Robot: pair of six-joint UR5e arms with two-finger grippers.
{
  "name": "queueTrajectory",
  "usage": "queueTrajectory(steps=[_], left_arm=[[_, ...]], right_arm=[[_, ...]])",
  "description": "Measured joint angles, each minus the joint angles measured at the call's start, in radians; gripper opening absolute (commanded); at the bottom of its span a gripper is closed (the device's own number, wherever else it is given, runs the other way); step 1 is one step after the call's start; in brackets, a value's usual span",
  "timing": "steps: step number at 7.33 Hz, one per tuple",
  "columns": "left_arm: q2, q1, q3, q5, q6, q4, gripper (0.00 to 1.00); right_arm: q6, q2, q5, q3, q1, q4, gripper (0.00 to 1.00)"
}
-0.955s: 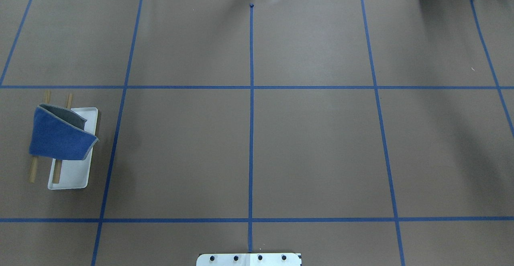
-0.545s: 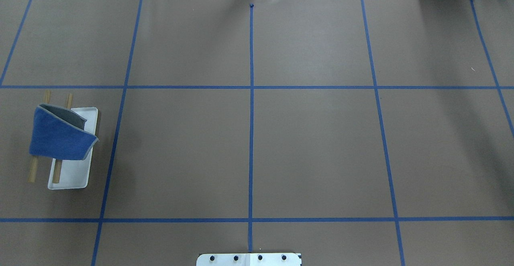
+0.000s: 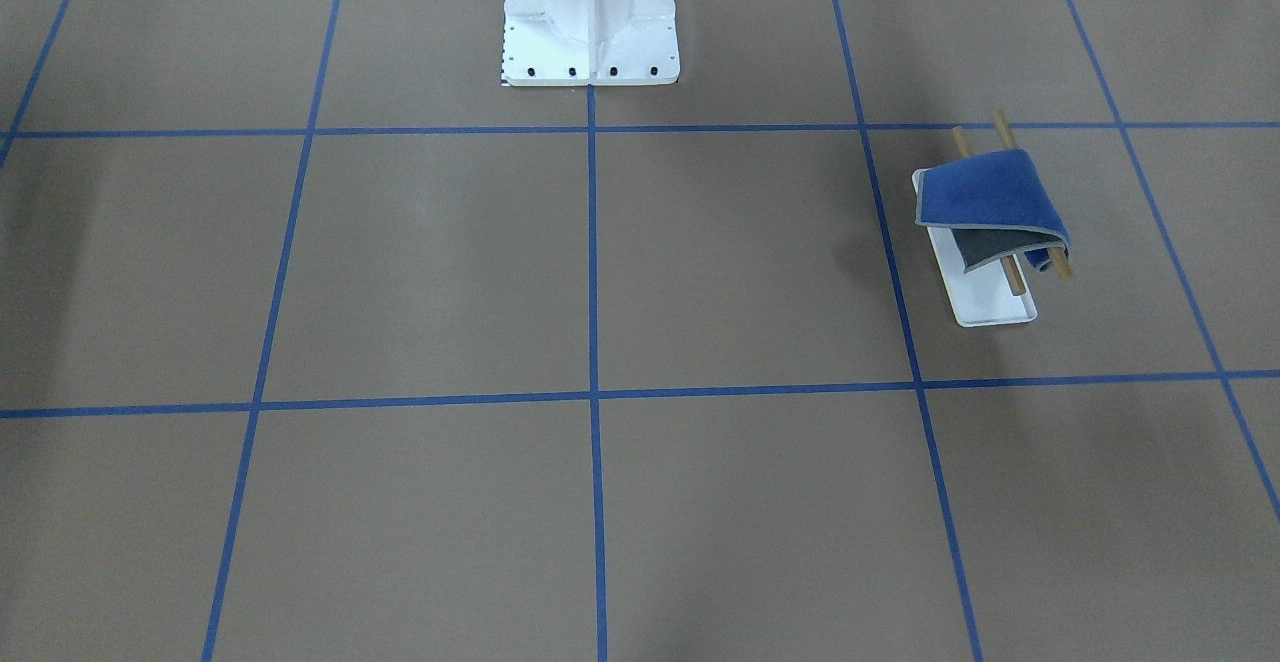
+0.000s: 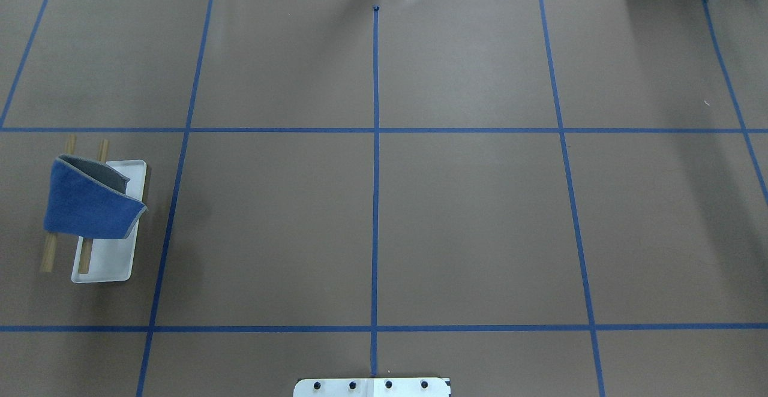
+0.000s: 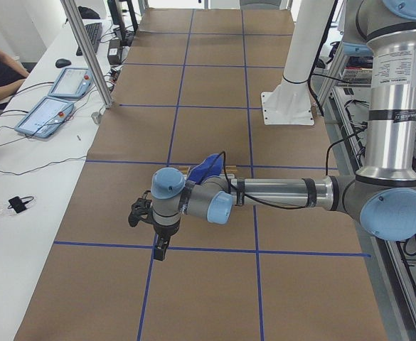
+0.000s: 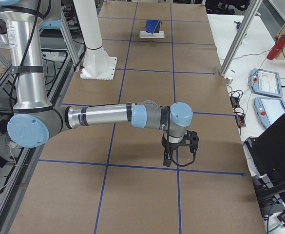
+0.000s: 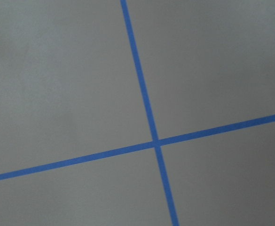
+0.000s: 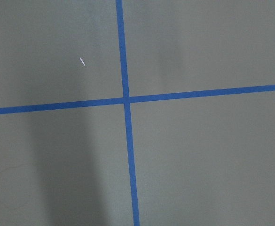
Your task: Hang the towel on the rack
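**Q:** Where are the grippers right now, and are they open or closed?

**Me:** Nearest my side cams, the left gripper point(image 5: 161, 249) hangs pointing down over the brown table point(image 4: 468, 223). The right gripper point(image 6: 168, 160) does the same at the other end. I only see them from the side, so I can't tell if they're wide or pinched. Both wrist cams just show blue tape lines point(image 7: 151, 141) crossing.

**Q:** And the towel?

**Me:** Further back, on the robot's left side. The towel point(image 4: 87, 205) is draped across both wooden rods point(image 4: 85, 257) of the rack point(image 4: 111, 262), blue side up. One edge is curled and shows the grey underside. Neither gripper touches it.
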Motion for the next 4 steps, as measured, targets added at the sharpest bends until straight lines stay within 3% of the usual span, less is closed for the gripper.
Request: queueTrajectory(steps=[4], left_arm=[[-0.04,-0.019,-0.056,-0.121,-0.066,0.181,0.98]], right_arm=[[0.003,-0.029,0.005,0.001,0.001,0.072,1.0]])
